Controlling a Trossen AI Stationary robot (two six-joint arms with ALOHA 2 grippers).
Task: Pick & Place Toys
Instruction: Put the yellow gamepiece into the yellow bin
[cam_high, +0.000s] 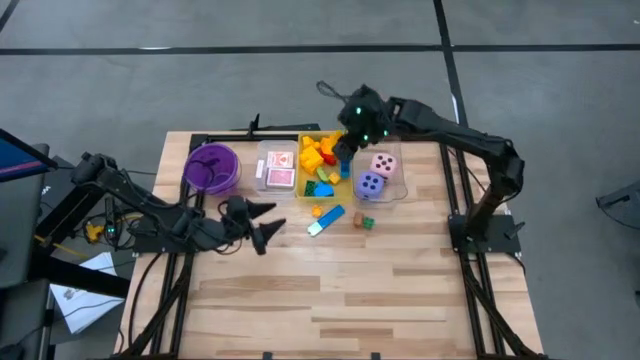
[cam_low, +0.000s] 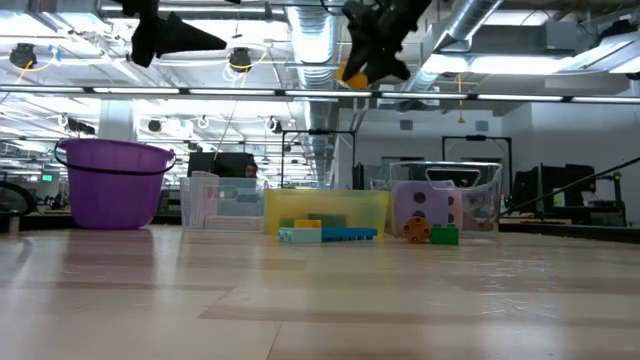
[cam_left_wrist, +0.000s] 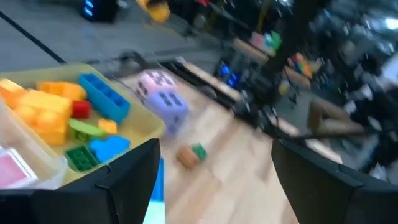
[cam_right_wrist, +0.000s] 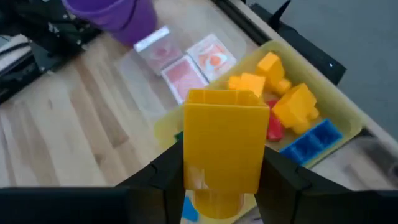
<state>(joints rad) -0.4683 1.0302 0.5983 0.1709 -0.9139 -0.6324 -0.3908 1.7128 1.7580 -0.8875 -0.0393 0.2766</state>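
My right gripper (cam_high: 347, 143) is shut on a yellow building block (cam_right_wrist: 224, 146), high above the yellow bin (cam_high: 303, 178), which holds several yellow, orange, red, blue and green blocks. In the low view the gripper (cam_low: 372, 50) is far above the table. A pink die (cam_high: 384, 164) and a purple die (cam_high: 370, 185) sit in a clear bin. Red-and-white cards (cam_high: 279, 168) lie in another clear bin. A blue block (cam_high: 331, 214), a light-blue block (cam_high: 316, 229) and an orange-and-green piece (cam_high: 363, 221) lie on the table. My left gripper (cam_high: 262, 222) is open and empty, raised left of them. My right gripper pinches the yellow block between its two fingers (cam_right_wrist: 166, 177), on two opposite side walls (cam_right_wrist: 194, 158). The fingers come from above, pointing down. The block is lifted clear above the yellow bin, its hollow open end (cam_right_wrist: 222, 96) turned away from the wrist.
A purple round bowl (cam_high: 212, 167) stands at the far left of the row of bins. The near half of the wooden table (cam_high: 340, 300) is bare wood. A black frame runs along the table's far edge (cam_high: 250, 133).
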